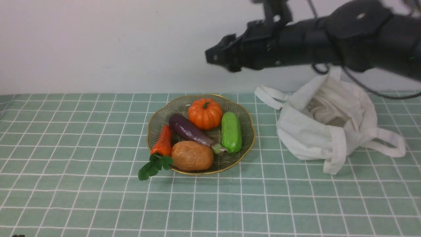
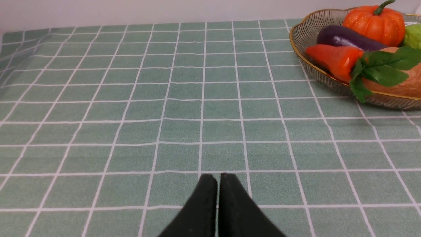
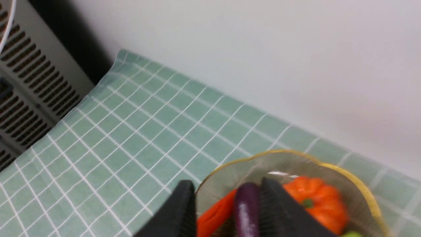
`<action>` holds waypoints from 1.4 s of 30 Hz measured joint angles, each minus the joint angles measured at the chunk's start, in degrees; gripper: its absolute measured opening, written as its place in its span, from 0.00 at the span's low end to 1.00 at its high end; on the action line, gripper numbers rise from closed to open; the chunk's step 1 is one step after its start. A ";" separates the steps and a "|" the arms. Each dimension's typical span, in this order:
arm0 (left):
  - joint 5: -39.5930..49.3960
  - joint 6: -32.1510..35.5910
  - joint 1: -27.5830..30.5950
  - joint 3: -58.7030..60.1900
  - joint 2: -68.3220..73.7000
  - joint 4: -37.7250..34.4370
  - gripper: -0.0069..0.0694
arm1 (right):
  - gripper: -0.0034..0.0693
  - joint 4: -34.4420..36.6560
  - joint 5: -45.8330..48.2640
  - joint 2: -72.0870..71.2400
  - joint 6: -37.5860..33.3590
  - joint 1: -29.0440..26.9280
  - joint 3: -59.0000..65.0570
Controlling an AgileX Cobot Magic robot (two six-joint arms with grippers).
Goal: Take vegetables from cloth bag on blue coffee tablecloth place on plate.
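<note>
The orange carrot (image 1: 163, 140) lies at the left side of the wire plate (image 1: 253, 133), its green leaves hanging over the gold rim onto the tablecloth (image 1: 82, 131). The white cloth bag (image 1: 309, 135) sits slumped and open to the plate's right. My right gripper (image 1: 215, 58) hangs high above the plate's far edge, pointing left. In the right wrist view its jaws (image 3: 227, 183) stand apart with nothing between them, and the carrot (image 3: 213, 214) and plate (image 3: 345, 172) lie far below. My left gripper (image 2: 218, 179) is shut and empty, low over bare cloth, with the carrot (image 2: 332, 59) ahead.
Also on the plate are an orange pumpkin (image 1: 205, 113), a purple eggplant (image 1: 189, 130), a green cucumber (image 1: 231, 131) and a brown potato (image 1: 192, 155). A white wall runs behind the table. A vented grey unit (image 3: 29, 82) stands past the cloth's left end.
</note>
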 joint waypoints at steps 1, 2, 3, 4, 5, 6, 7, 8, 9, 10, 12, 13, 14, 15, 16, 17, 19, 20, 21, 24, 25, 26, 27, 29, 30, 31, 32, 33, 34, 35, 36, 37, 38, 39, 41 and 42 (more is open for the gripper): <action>0.00 0.00 0.00 0.00 0.00 0.00 0.08 | 0.26 -5.24 1.31 -3.36 3.29 -1.39 0.00; 0.00 0.00 0.00 0.00 0.00 0.00 0.08 | 0.18 -9.86 3.00 -6.22 6.52 -2.55 0.00; 0.00 0.00 0.00 0.00 0.00 0.00 0.08 | 0.11 -16.49 4.67 -9.70 11.23 -4.16 0.00; 0.00 0.00 0.00 0.00 0.00 0.00 0.08 | 0.08 -20.35 5.97 -12.65 14.18 -5.08 0.00; 0.00 0.00 0.00 0.00 0.00 0.00 0.08 | 0.07 -21.34 5.97 -12.65 14.97 -5.32 0.00; 0.00 0.00 0.00 0.00 0.00 0.00 0.08 | 0.05 -26.14 7.46 -16.13 19.23 -6.49 0.00; 0.00 0.00 0.00 0.00 0.00 0.00 0.08 | 0.04 -32.92 9.23 -19.62 25.78 -8.14 0.00; 0.00 0.00 0.00 0.00 0.00 0.00 0.08 | 0.04 -37.70 10.67 -22.53 30.59 -9.22 0.00; 0.00 0.00 0.00 0.00 0.00 0.00 0.08 | 0.03 -42.37 12.40 -25.41 35.24 -10.12 0.00; 0.00 0.00 0.00 0.00 0.00 0.00 0.08 | 0.03 -45.98 13.96 -28.30 38.72 -10.67 0.00; 0.00 0.00 0.00 0.00 0.00 0.00 0.08 | 0.03 -53.57 17.60 -33.42 46.26 -11.32 0.07; 0.00 0.00 0.00 0.00 0.00 0.00 0.08 | 0.03 -57.24 18.98 -35.75 48.81 -11.45 0.44; 0.00 0.00 0.00 0.00 0.00 0.00 0.08 | 0.03 -59.32 19.37 -37.55 50.64 -11.45 0.93; 0.00 0.00 0.00 0.00 0.00 0.00 0.08 | 0.03 -63.77 19.92 -41.92 54.68 -11.45 2.88; 0.00 0.00 0.00 0.00 0.00 0.00 0.08 | 0.03 -66.74 19.78 -45.84 58.11 -11.45 5.42; 0.00 0.00 0.00 0.00 0.00 0.00 0.08 | 0.03 -68.99 19.40 -48.54 59.82 -11.45 7.53; 0.00 0.00 0.00 0.00 0.00 0.00 0.08 | 0.03 -74.01 17.35 -55.77 65.34 -11.45 13.75; 0.00 0.00 0.00 0.00 0.00 0.00 0.08 | 0.03 -75.58 15.98 -58.75 67.30 -11.45 16.51; 0.00 0.00 0.00 0.00 0.00 0.00 0.08 | 0.03 -77.24 14.08 -62.54 69.54 -11.45 20.09; 0.00 0.00 0.00 0.00 0.00 0.00 0.08 | 0.03 -80.90 6.86 -74.27 74.52 -11.45 31.07; 0.00 0.00 0.00 0.00 0.00 0.00 0.08 | 0.03 -81.93 4.09 -78.22 75.66 -11.45 34.67; 0.00 0.00 0.00 0.00 0.00 0.00 0.08 | 0.03 -82.72 1.72 -81.31 76.43 -11.45 37.43; 0.00 0.00 0.00 0.00 0.00 0.00 0.08 | 0.03 -83.48 -0.02 -83.57 77.14 -11.45 39.42; 0.00 0.00 0.00 0.00 0.00 0.00 0.08 | 0.03 -84.58 -4.47 -89.21 78.11 -11.45 44.26; 0.00 0.00 0.00 0.00 0.00 0.00 0.08 | 0.03 -85.12 -7.87 -93.58 78.71 -11.45 47.88; 0.00 0.00 0.00 0.00 0.00 0.00 0.08 | 0.03 -85.29 -10.05 -96.58 78.81 -11.45 50.51; 0.00 0.00 0.00 0.00 0.00 0.00 0.08 | 0.03 -85.43 -11.20 -97.63 78.88 -11.45 51.99; 0.00 0.00 0.00 0.00 0.00 0.00 0.08 | 0.03 -85.69 -11.93 -98.71 78.88 -11.45 53.60; 0.00 0.00 0.00 0.00 0.00 -0.06 0.08 | 0.03 -85.97 -11.99 -98.93 78.88 -11.45 54.86; 0.00 0.00 0.00 0.00 0.00 -0.06 0.08 | 0.03 -86.31 -11.57 -98.93 78.88 -11.45 55.62; 0.00 0.00 0.00 0.00 0.00 -0.06 0.08 | 0.03 -86.42 -11.26 -98.93 78.88 -11.45 55.75; 0.00 0.00 0.00 0.00 0.00 -0.06 0.08 | 0.03 -86.57 -9.87 -98.93 78.88 -11.48 56.63; 0.00 0.00 0.00 0.00 0.00 -0.06 0.08 | 0.03 -86.56 -9.37 -98.93 78.88 -11.48 56.92; 0.00 0.00 0.00 0.00 0.00 -0.06 0.08 | 0.03 -86.71 -8.77 -98.93 78.88 -11.48 57.41; 0.00 0.00 0.00 0.00 0.00 -0.06 0.08 | 0.03 -86.96 -8.25 -98.93 78.88 -11.48 58.34; 0.00 0.00 0.00 0.00 0.00 -0.06 0.08 | 0.03 -87.00 -8.25 -98.93 78.88 -11.48 58.60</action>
